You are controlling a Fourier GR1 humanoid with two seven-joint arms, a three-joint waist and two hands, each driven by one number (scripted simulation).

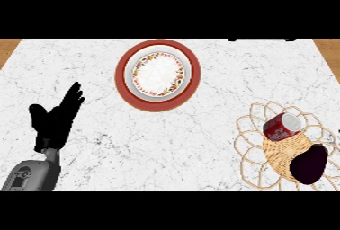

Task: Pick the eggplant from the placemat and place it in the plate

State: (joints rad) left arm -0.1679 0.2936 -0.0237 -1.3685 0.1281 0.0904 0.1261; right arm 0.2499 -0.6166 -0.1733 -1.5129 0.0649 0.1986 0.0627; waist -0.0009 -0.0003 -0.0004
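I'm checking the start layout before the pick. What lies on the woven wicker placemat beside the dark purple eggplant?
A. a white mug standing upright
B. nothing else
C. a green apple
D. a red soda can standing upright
D: a red soda can stands upright on the woven wicker placemat, just up and left of the dark purple eggplant.

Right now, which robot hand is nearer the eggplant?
Only the left robot hand shows, far across the counter from the eggplant on the placemat. The right is out of view.

Dark purple eggplant (pixel 310 164); red-rimmed floral plate (pixel 157 74); tan woven placemat (pixel 282 148); red can (pixel 283 127).
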